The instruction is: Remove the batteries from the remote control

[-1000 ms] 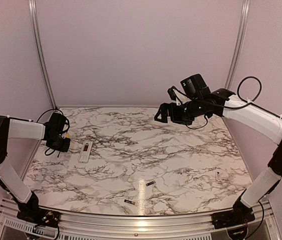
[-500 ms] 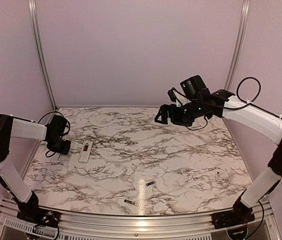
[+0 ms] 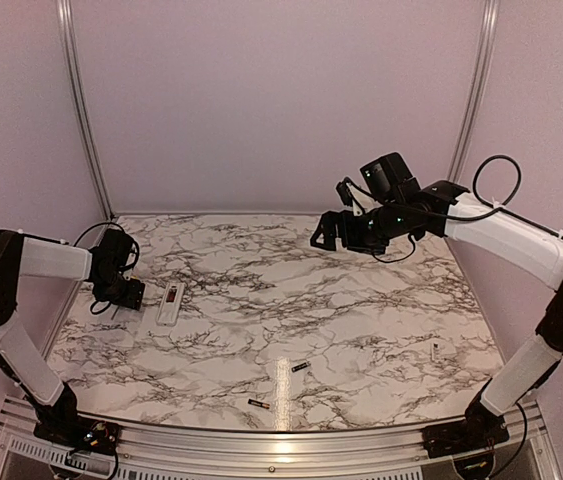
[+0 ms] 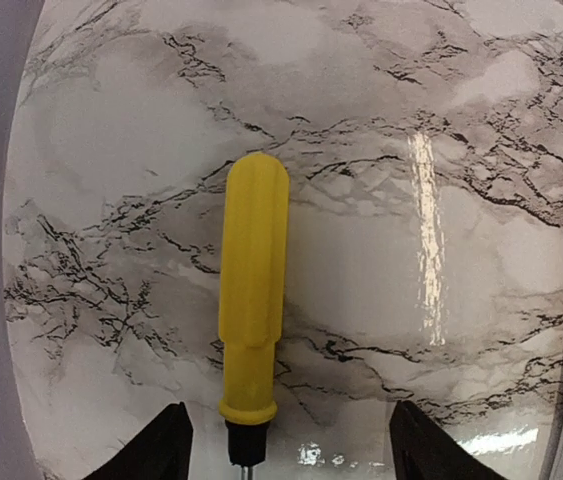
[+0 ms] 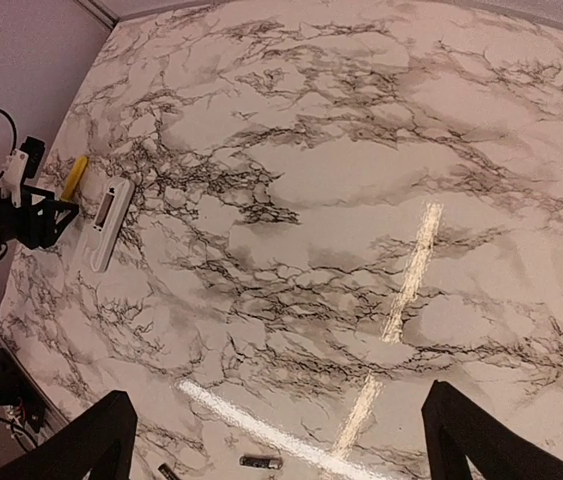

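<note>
The white remote control [image 3: 169, 302] lies flat at the table's left, its dark recess facing up; the right wrist view shows the remote [image 5: 106, 224] too. Two dark batteries [image 3: 301, 367] [image 3: 258, 404] rest on the marble near the front edge, one battery [image 5: 261, 462] low in the right wrist view. My left gripper [image 3: 124, 292] sits low just left of the remote, open [image 4: 286, 445]. A yellow-handled screwdriver [image 4: 253, 300] lies loose on the table between its jaws, nearer the left finger. My right gripper [image 3: 326, 235] hangs open [image 5: 281, 440] and empty high over the back of the table.
The remote's small pale battery cover lies at the front right. The left wall stands close behind the left gripper. A bright light streak [image 3: 282, 385] crosses the marble between the batteries.
My left gripper has opened from shut and let go of the screwdriver, which now lies on the table. The right arm has barely moved.
</note>
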You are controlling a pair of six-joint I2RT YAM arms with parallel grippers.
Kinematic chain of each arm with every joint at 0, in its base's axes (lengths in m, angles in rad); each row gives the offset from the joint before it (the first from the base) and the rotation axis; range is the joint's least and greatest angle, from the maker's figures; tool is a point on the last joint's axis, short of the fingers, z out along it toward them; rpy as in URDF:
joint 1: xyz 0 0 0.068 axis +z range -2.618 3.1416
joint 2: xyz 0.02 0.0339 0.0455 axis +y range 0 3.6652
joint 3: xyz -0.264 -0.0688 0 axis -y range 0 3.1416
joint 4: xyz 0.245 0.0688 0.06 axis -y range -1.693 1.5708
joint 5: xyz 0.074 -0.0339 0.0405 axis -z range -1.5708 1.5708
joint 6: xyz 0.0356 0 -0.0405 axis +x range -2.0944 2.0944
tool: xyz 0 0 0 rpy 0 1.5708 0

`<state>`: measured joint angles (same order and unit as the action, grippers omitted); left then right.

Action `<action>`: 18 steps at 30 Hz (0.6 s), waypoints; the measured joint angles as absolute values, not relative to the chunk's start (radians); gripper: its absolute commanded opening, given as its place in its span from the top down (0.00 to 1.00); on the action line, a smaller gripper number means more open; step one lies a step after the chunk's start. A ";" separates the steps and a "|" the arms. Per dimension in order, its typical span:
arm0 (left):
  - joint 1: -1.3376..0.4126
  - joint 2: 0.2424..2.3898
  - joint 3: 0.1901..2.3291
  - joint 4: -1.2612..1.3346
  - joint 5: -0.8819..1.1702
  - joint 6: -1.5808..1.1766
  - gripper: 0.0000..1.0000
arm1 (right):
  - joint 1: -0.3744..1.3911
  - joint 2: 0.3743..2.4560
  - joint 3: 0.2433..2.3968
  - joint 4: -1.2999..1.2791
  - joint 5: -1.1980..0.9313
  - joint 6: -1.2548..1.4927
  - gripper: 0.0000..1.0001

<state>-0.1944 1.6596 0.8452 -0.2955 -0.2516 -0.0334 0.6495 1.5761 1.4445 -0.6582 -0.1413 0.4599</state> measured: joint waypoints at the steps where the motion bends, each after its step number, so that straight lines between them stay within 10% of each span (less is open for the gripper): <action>1: -0.194 1.651 0.847 -0.299 -0.256 -0.031 0.02 | 0.649 1.576 1.444 -0.658 -0.138 0.459 0.02; 18: -0.194 1.369 0.979 -0.304 -0.276 0.028 0.01 | 0.490 1.572 1.537 -0.616 -0.115 0.416 0.02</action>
<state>-0.1944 1.3685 0.9794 -0.3038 -0.2756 0.0277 0.4900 1.5719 1.5368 -0.6155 -0.1154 0.4160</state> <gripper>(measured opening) 0.990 0.985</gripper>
